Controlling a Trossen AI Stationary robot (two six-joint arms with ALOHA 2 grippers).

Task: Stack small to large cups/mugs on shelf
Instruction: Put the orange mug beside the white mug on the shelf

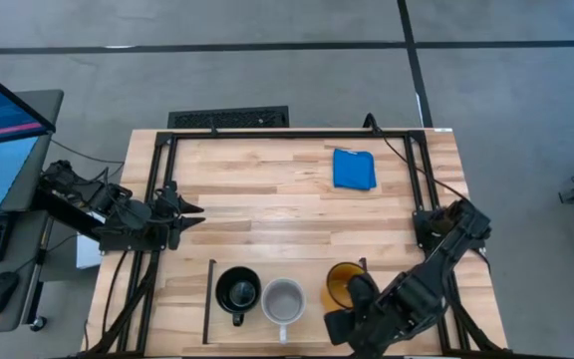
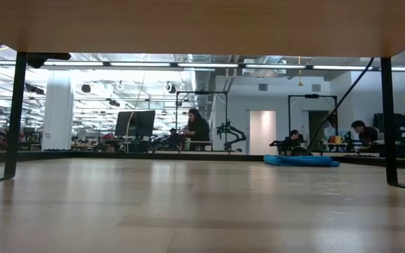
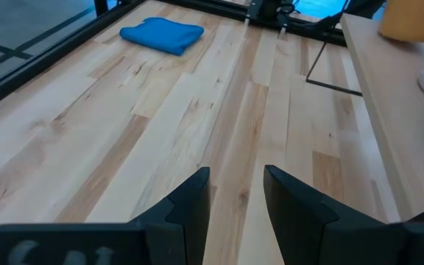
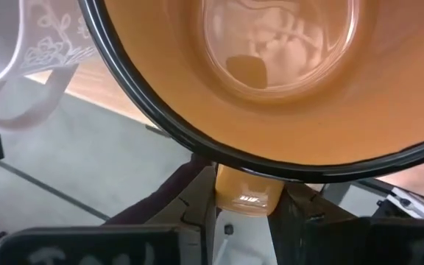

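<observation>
Overhead, a blue cloth (image 1: 354, 169) is seen on the wooden table (image 1: 267, 189); the yellow mug (image 1: 342, 284) is pinched by the right gripper (image 1: 359, 296) at its handle.

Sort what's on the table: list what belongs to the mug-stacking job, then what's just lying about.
Job:
black mug
grey-white mug
yellow-orange mug, handle pinched by right gripper
shelf

Lying about:
blue cloth
left gripper, idle at left edge

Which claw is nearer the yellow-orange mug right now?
Right. The right claw is shut on the handle of the yellow-orange mug at the shelf end. The left claw hangs empty near the table's left edge, well away from it.
</observation>
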